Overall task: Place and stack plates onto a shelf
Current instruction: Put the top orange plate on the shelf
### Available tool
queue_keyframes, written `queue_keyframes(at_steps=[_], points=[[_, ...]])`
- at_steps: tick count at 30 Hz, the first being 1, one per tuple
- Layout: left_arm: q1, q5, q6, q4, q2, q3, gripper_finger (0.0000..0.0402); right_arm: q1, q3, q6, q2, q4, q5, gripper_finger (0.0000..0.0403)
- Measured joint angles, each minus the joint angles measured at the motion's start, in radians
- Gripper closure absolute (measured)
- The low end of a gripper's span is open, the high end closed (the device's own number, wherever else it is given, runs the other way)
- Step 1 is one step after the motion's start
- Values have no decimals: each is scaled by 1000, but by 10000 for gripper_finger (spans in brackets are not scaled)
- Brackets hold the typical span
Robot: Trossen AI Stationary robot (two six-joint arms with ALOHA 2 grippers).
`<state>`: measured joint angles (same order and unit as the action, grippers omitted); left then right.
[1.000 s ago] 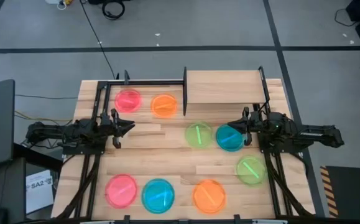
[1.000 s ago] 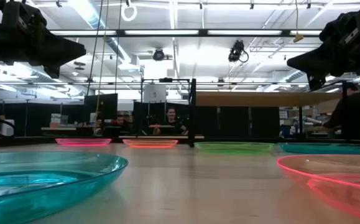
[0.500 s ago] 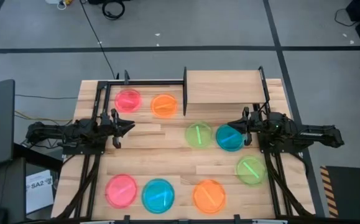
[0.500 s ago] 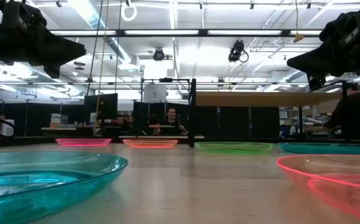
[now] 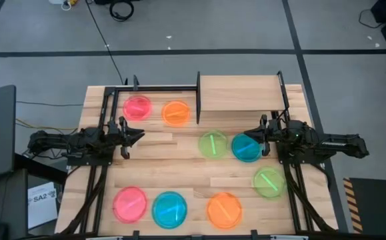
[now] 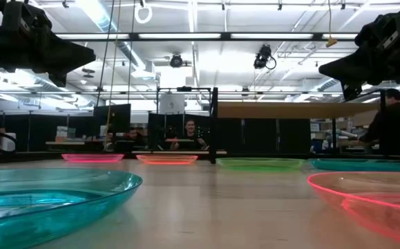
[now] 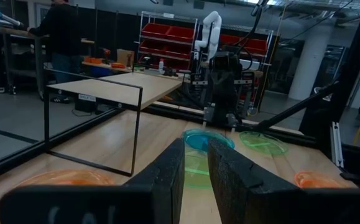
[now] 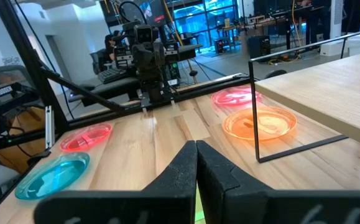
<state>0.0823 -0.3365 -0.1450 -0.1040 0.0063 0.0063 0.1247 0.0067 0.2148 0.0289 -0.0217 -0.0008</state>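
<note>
Eight plates lie flat on the tabletop. A pink plate (image 5: 137,107) and an orange plate (image 5: 176,113) lie at the far left inside the bare black frame. A green plate (image 5: 213,145) and a blue plate (image 5: 247,147) lie mid-table, and another green plate (image 5: 269,182) lies to the right. Pink (image 5: 130,203), blue (image 5: 170,209) and orange (image 5: 224,209) plates lie along the near edge. The light-wood shelf (image 5: 239,93) stands bare at the far right. My left gripper (image 5: 141,135) hovers at mid-left, its fingers (image 7: 195,167) a narrow gap apart. My right gripper (image 5: 258,139) hovers by the blue plate's right rim, shut (image 8: 196,155).
The bare black metal frame (image 5: 159,90) lies flat behind the far-left plates, next to the shelf's posts (image 5: 198,100). Bare wood shows between the two grippers' rows of plates (image 5: 173,167). People sit and stand in the room beyond the table (image 6: 393,124).
</note>
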Motion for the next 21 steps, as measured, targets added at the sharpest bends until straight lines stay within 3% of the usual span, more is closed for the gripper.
queue_keyframes(at_steps=[16, 21], points=[[0, 0, -4, 0, 0, 0, 324, 0, 0, 0, 0, 0, 0, 391], [0, 0, -105, -2, 0, 0, 324, 0, 0, 0, 0, 0, 0, 391]])
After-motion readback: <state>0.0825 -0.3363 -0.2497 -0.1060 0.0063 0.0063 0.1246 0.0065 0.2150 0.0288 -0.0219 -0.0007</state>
